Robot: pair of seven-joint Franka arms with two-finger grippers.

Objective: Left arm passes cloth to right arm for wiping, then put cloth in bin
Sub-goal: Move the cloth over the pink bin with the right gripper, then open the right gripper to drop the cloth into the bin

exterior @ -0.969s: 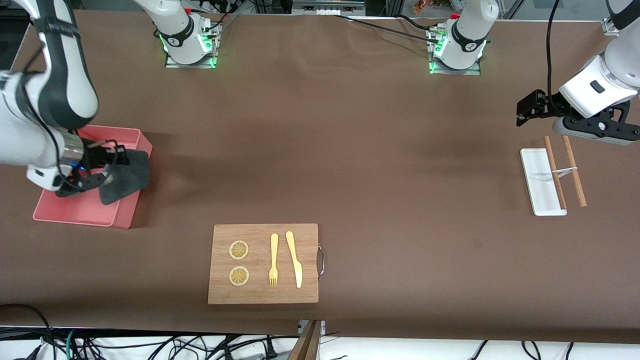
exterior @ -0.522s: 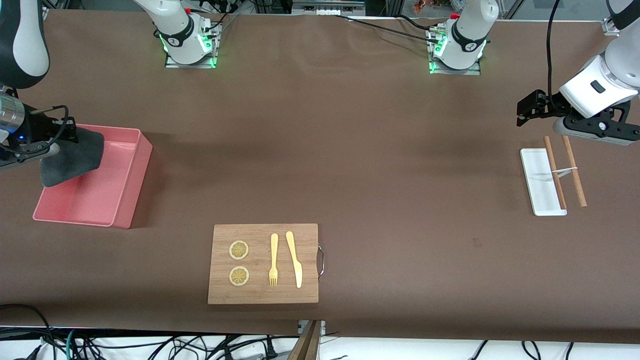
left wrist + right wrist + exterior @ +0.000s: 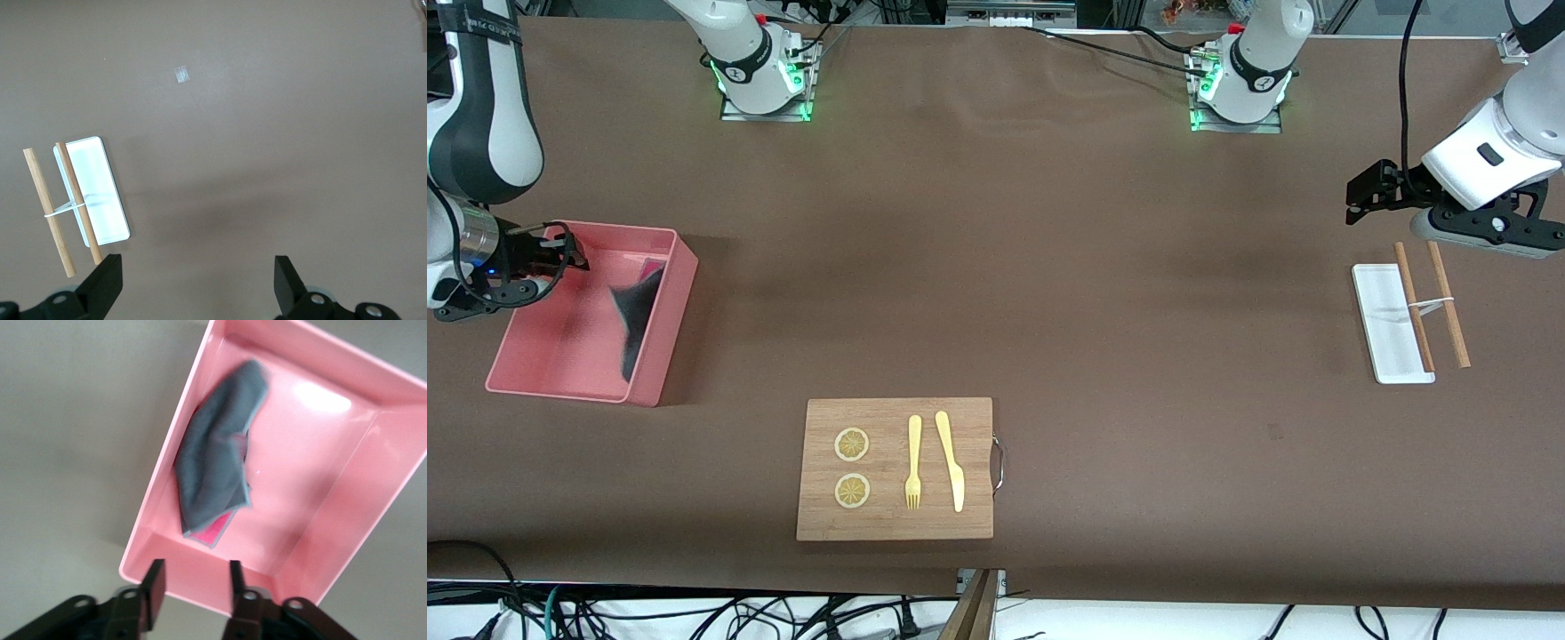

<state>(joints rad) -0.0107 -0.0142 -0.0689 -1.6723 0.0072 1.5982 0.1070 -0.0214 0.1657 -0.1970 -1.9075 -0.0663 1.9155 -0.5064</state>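
Observation:
The cloth (image 3: 636, 307) lies crumpled in the pink bin (image 3: 560, 389), dark grey with a pink corner, slumped against the wall that faces the table's middle; the right wrist view shows the cloth (image 3: 213, 467) loose on the floor of the bin (image 3: 347, 520). My right gripper (image 3: 574, 253) hangs over the bin's rim at the right arm's end of the table, open and holding nothing, as the gripper (image 3: 193, 577) also appears in its wrist view. My left gripper (image 3: 1353, 203) waits open over bare table beside a white tray (image 3: 1383, 338), its jaws (image 3: 199, 267) wide apart.
Two wooden sticks (image 3: 1448, 307) tied with a band lean on the white tray (image 3: 100, 200). A wooden cutting board (image 3: 895, 468) with a fork, a knife and two lemon slices lies near the front camera's edge of the table.
My right gripper carried the cloth across the bin, then opened and let go. The cloth dropped into the bin against its wall. The left arm has not moved.

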